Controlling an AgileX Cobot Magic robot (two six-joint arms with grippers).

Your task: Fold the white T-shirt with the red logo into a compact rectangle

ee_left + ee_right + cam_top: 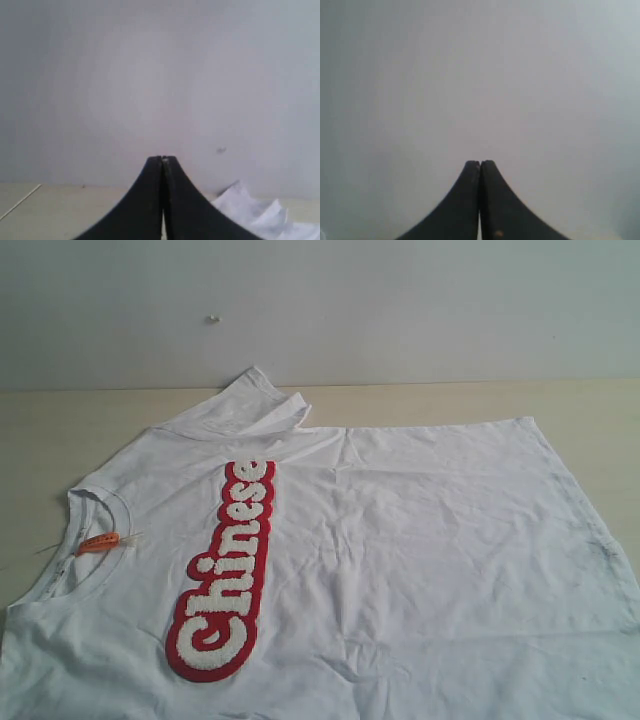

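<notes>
With the shirt (pixel 420 540) spread across the surface (pixel 60 430), filling the lower frame, logo (pixel 228 570) left of centre, and the left gripper (pixel 163 159) and right gripper (pixel 480 162) pinched closed, empty, you risk bunching the rumpled upper-left sleeve (pixel 245 400) by pinching only one thin layer.

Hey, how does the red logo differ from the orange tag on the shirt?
The logo is large, while the tag is tiny. The logo is red with fuzzy white letters, but the tag is plain orange. The logo runs along the chest, and the tag sits inside the collar. Both are on the white T-shirt.
</notes>
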